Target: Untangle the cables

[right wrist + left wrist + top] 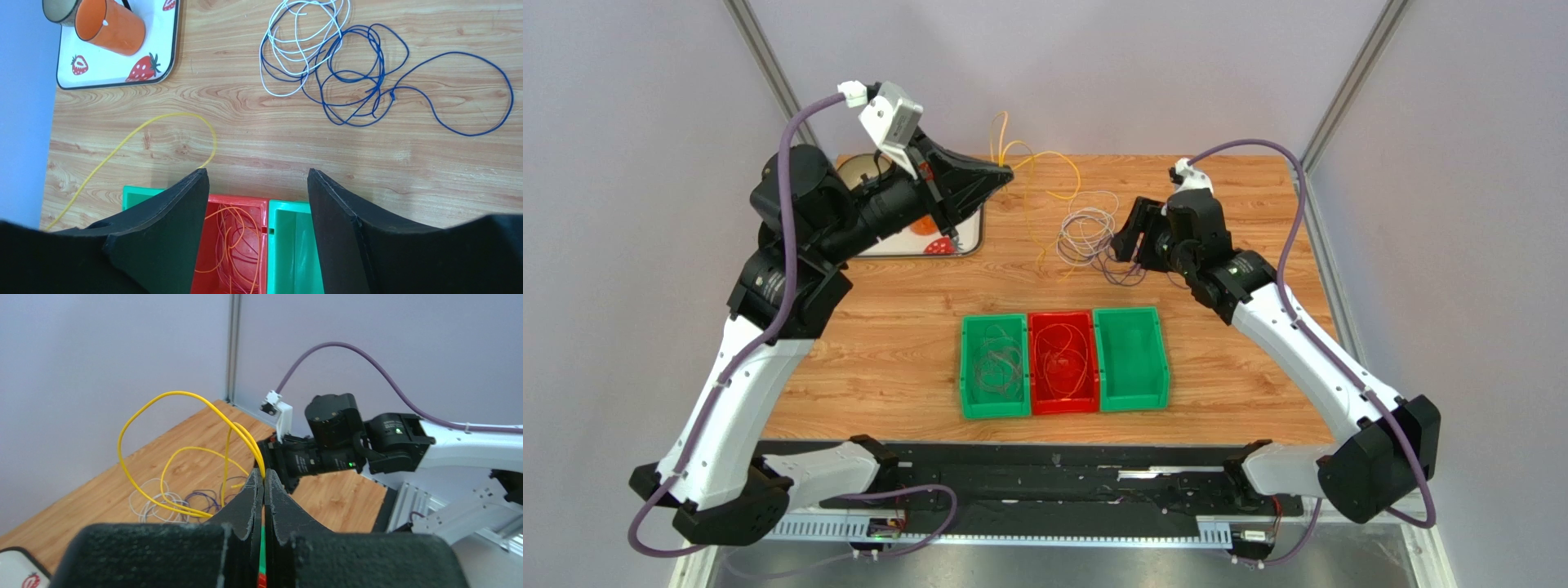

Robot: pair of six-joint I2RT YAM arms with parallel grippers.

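1. The left end effector (264,478) is fully closed, pinching a yellow cable (166,395) between its fingertips and holding it high over the far side of the table (891,331).
2. The yellow cable arcs up from the grip in wide loops and falls back toward the table. Lifting it this way seems meant to draw it free of the other cables. Whether its lower loops are caught in them cannot be told.
3. The right end effector (256,174) has its jaws wide apart and grips nothing. It hovers above bare wood between the bins and a tangle (334,67) of white and blue cables.
4. The tangle lies flat on the table, white loops overlapping blue ones, with one long blue loop trailing off to the side. The open jaws so near it suggest the right arm is ready to pin or pick from this pile.
5. Three bins sit in a row nearer the arms. The red bin (1064,317) holds an orange cable (230,245), the left green bin (994,322) holds a pale cable (995,368), and the right green bin (1130,361) looks empty. This appears to be where freed cables go.
6. A strawberry tray (175,49) with an orange cup (113,27) sits apart at the far left.
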